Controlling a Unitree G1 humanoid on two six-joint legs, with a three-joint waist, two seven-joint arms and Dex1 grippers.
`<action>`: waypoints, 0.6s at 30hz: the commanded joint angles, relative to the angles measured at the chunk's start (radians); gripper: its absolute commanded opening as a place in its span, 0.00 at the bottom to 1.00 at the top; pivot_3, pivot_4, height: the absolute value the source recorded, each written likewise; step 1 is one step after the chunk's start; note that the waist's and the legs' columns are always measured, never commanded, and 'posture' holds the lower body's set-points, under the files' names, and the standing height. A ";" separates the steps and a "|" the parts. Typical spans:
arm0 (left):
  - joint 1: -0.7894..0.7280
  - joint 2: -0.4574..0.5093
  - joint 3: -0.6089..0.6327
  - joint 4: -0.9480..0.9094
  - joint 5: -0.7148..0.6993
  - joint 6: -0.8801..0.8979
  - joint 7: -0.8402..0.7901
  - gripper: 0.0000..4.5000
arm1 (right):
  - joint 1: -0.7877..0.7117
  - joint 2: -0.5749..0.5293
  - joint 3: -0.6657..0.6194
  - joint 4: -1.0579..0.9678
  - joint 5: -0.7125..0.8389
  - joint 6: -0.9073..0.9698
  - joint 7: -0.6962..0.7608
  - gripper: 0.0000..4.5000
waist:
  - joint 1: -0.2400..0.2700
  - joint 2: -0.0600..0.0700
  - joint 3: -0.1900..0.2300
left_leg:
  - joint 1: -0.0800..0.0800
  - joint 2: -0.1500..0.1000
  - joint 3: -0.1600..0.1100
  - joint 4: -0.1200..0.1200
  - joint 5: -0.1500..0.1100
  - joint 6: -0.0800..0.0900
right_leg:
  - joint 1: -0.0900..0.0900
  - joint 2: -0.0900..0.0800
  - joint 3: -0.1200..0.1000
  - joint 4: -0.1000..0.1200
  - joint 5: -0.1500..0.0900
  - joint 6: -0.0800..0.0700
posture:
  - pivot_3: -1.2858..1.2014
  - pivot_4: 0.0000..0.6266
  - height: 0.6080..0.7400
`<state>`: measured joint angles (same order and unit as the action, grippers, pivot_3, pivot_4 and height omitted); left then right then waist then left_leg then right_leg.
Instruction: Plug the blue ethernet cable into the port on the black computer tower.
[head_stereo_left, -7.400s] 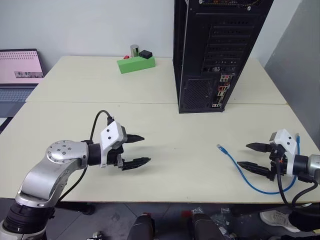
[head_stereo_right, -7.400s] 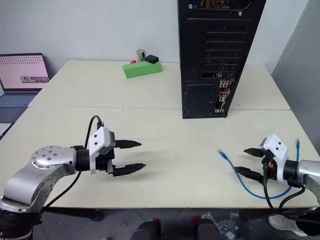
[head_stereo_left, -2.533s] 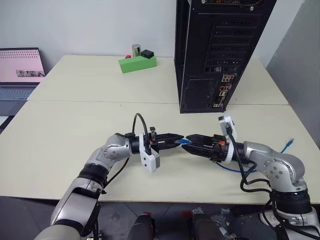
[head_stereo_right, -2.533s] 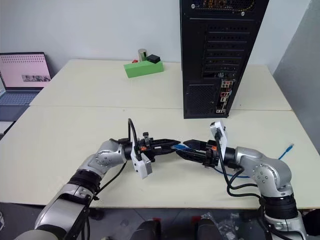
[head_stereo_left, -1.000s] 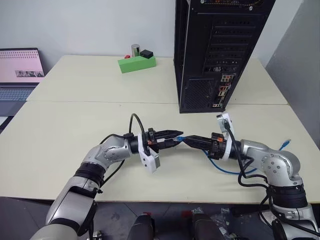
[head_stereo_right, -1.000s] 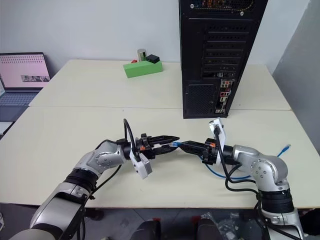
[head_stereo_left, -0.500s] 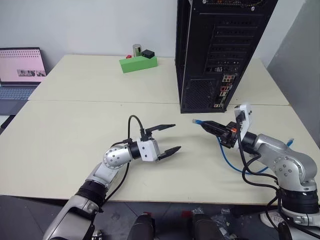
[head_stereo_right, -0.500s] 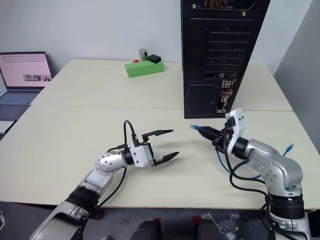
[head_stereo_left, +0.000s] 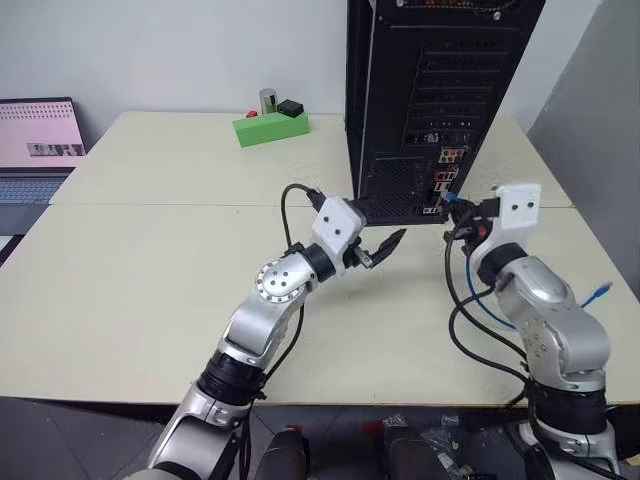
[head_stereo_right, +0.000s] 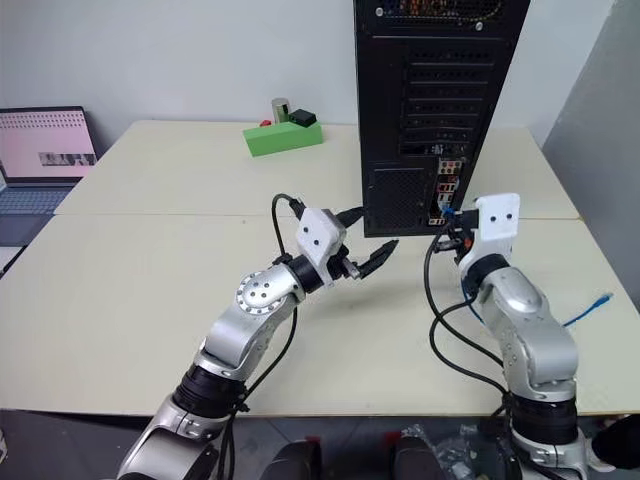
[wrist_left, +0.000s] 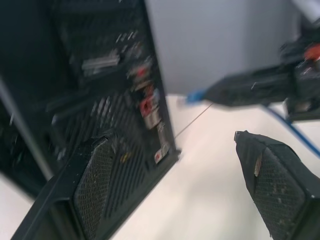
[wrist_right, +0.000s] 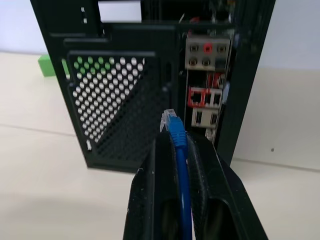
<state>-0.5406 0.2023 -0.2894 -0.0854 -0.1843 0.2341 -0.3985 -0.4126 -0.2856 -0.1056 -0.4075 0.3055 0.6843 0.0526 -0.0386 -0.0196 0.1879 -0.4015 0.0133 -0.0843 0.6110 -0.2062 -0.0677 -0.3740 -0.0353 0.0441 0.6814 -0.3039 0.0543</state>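
The black computer tower (head_stereo_left: 440, 100) stands upright at the back of the table, rear panel facing me. My right gripper (wrist_right: 176, 145) is shut on the blue ethernet cable (wrist_right: 178, 137). It holds the pale plug (wrist_right: 168, 119) level, just short of the strip of coloured ports (wrist_right: 204, 97). In the eye views this gripper (head_stereo_left: 455, 206) sits by the tower's lower right corner, the cable's slack (head_stereo_left: 488, 305) hanging to the table and its far plug (head_stereo_left: 600, 292) lying at the right. My left gripper (head_stereo_right: 368, 232) is open and empty, raised beside the tower's vent grille (head_stereo_left: 392, 188).
A green block (head_stereo_left: 272, 127) with a small cylinder and a black piece on it lies at the back of the table. A laptop (head_stereo_left: 38, 140) sits at the far left. A grey panel (head_stereo_left: 600, 150) rises on the right, close behind the right arm.
The grippers met mid-table at the plug. The left one opened and let go. Both arms then rose toward the tower's rear, the right one carrying the plug up to the port strip.
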 joint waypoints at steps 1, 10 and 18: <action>-0.040 -0.033 0.019 -0.031 0.060 0.017 0.062 0.89 | -0.052 0.047 0.009 0.061 -0.070 -0.061 -0.072 0.00 | 0.004 0.000 0.000 | 0.000 0.000 0.000 0.000 0.000 0.000 | 0.000 0.000 0.000 0.000 0.000 0.000 | 0.52 0.24 1.00; -0.032 -0.076 0.058 -0.027 0.079 0.089 0.103 0.89 | -0.120 0.128 0.000 0.208 -0.125 -0.168 -0.108 0.00 | 0.004 0.000 0.000 | 0.000 0.000 0.001 0.000 0.000 0.000 | 0.000 0.000 0.001 0.000 0.000 0.000 | 0.52 0.24 1.00; -0.056 -0.082 0.075 -0.019 0.056 0.123 0.044 0.89 | -0.169 0.143 -0.010 0.313 -0.154 -0.262 -0.108 0.00 | 0.005 0.000 0.000 | 0.000 0.000 0.001 0.000 0.000 0.000 | 0.000 0.000 0.001 0.000 0.000 0.000 | 0.52 0.24 1.00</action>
<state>-0.5760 0.1225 -0.2280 -0.0770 -0.1186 0.3651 -0.3407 -0.5494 -0.1434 -0.0984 -0.0907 0.1659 0.4708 -0.0480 -0.0339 -0.0195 0.1879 -0.4016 0.0130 -0.0834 0.6107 -0.2062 -0.0677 -0.3744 -0.0358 0.0447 0.6813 -0.3038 0.0542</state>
